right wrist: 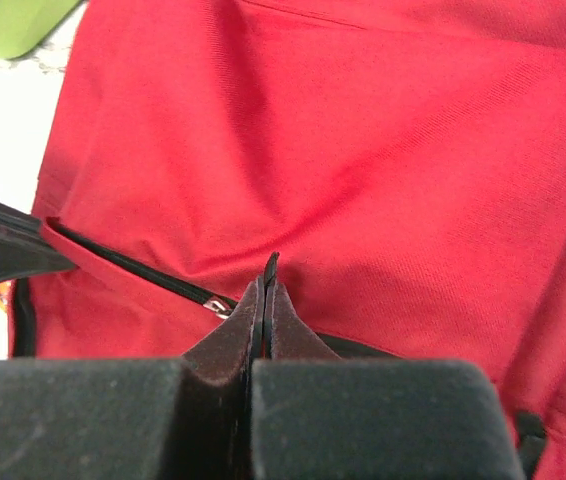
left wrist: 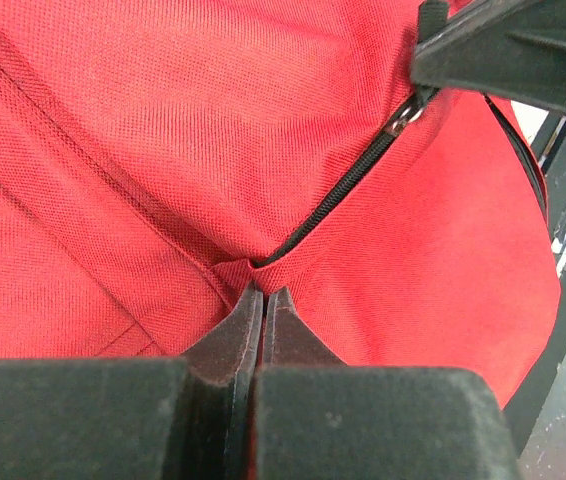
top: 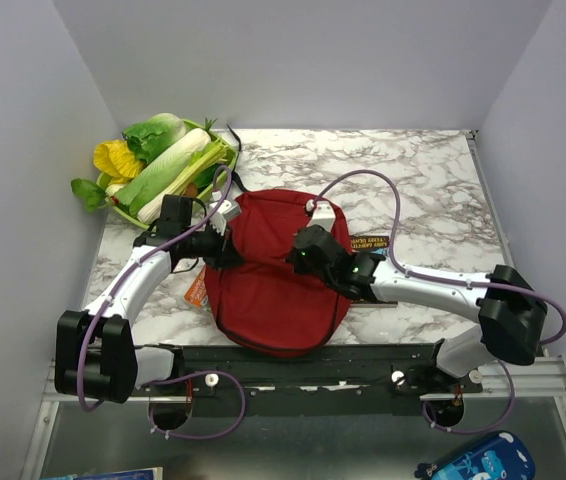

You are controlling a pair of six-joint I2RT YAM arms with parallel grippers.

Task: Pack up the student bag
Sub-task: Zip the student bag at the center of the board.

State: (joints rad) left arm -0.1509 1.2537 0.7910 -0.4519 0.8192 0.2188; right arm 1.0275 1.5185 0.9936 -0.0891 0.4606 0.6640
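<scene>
The student bag (top: 263,295), dark red, lies flat in the middle of the marble table (top: 433,180). My left gripper (top: 225,243) is at the bag's upper left. In the left wrist view this gripper (left wrist: 264,291) is shut, pinching a fold of red fabric at the end of the black zipper (left wrist: 338,195). My right gripper (top: 305,262) is over the bag's middle. In the right wrist view it (right wrist: 266,283) is shut on the thin black pull tab (right wrist: 271,264), beside the metal slider (right wrist: 218,303). The bag's inside is hidden.
A green basket of leafy vegetables (top: 168,165) stands at the back left, close to the left arm. An orange item (top: 195,290) pokes out under the bag's left edge. A dark printed strip (top: 368,243) lies right of the bag. A blue case (top: 483,462) sits below the table's front.
</scene>
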